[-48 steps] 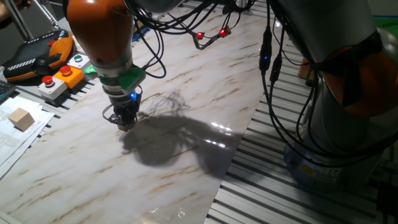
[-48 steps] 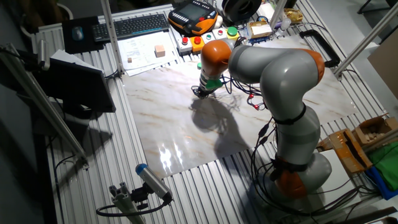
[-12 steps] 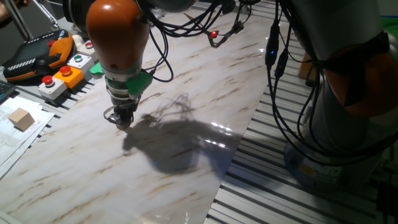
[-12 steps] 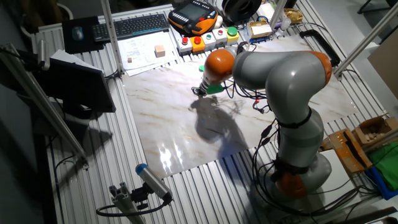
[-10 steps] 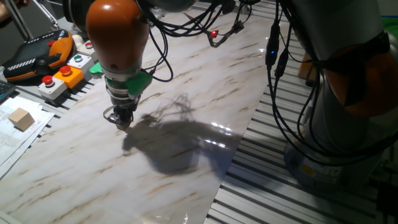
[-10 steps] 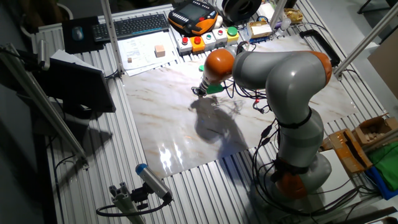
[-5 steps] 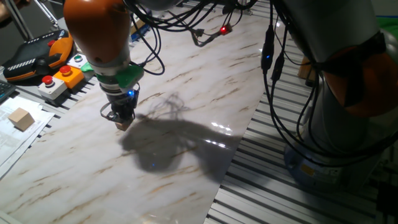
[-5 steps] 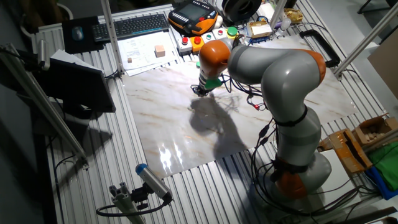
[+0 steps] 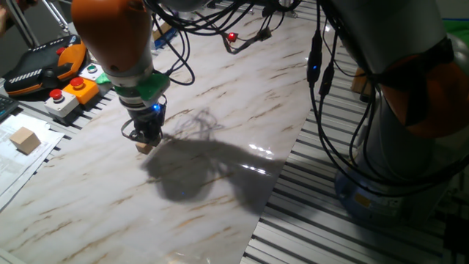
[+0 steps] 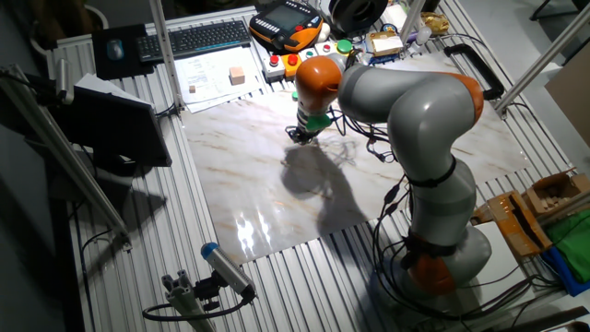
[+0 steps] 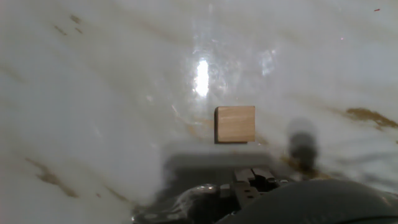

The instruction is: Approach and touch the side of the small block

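Hand view: small block (image 11: pixel 235 124) now exposed before end effector (image 9: pixel 147 139).

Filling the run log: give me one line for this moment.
stage: approach | gripper: low over marble top | small block: just ahead of fingers | contact: cannot tell | jaw state: shut

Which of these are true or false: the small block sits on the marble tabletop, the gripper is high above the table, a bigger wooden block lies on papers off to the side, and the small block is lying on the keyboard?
1. The small block rests on the marble tabletop. True.
2. The gripper hangs high above the table. False: it is down low, right by the small block.
3. A larger wooden block sits on papers beside the marble. True.
4. The small block lies on the keyboard. False: it is on the marble, at the gripper.
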`<state>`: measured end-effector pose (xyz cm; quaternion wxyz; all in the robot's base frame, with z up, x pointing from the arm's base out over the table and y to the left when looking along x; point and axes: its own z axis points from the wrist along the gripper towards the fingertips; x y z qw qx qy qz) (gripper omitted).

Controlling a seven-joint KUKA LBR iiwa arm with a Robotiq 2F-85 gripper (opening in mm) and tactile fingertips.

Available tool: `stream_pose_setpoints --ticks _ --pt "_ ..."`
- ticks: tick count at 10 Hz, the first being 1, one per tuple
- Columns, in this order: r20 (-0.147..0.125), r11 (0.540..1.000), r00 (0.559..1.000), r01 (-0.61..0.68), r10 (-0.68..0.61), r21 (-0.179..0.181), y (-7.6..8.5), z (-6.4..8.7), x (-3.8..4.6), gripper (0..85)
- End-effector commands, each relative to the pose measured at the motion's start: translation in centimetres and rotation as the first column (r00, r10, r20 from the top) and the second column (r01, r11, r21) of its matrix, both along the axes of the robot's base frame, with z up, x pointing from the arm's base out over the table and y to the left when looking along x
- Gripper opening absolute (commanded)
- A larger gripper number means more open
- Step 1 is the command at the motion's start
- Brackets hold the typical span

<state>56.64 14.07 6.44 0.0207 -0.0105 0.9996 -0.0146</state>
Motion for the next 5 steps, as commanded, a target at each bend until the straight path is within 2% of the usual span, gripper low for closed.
stream_pose_setpoints --ticks 1,3,5 --pt "0.000 1.000 1.000 0.003 -0.003 0.008 -0.2 0.4 -0.45 0.7" --pt "0.011 1.000 1.000 0.012 -0.012 0.020 -0.5 1.7 -1.77 0.7" --pt "0.008 1.000 1.000 0.004 -0.004 0.012 -0.9 2.4 -2.34 0.7"
